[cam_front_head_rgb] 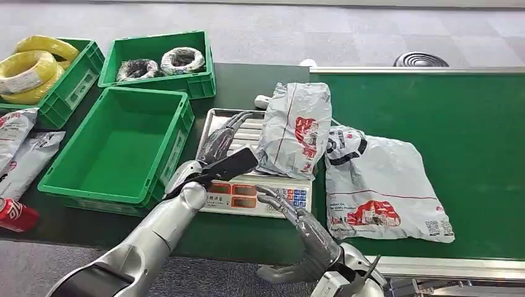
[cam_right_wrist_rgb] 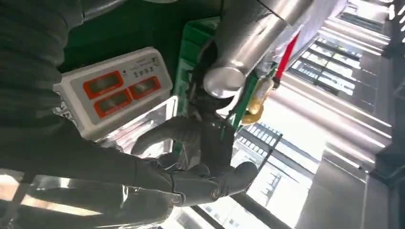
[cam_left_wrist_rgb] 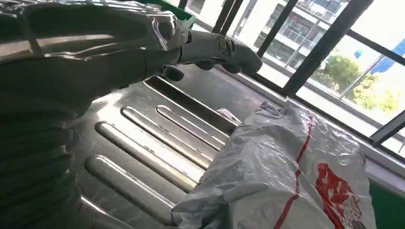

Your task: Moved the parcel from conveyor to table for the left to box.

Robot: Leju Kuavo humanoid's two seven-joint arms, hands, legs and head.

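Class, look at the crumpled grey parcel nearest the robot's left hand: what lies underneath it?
The grey parcel rests on the ribbed steel pan of a weighing scale. The part of the pan beneath it is covered. The left hand hovers over the bare part.

Parcel [cam_front_head_rgb: 295,127]: glossy crinkled plastic film. Scale pan [cam_left_wrist_rgb: 157,138]: brushed ribbed metal. Crate [cam_front_head_rgb: 117,148]: smooth green plastic.

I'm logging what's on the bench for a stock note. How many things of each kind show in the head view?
Green crates: 3
Grey parcels: 4
Yellow cable coils: 3
Dark cable coils: 2
Weighing scale: 1
Red can: 1
Total: 14
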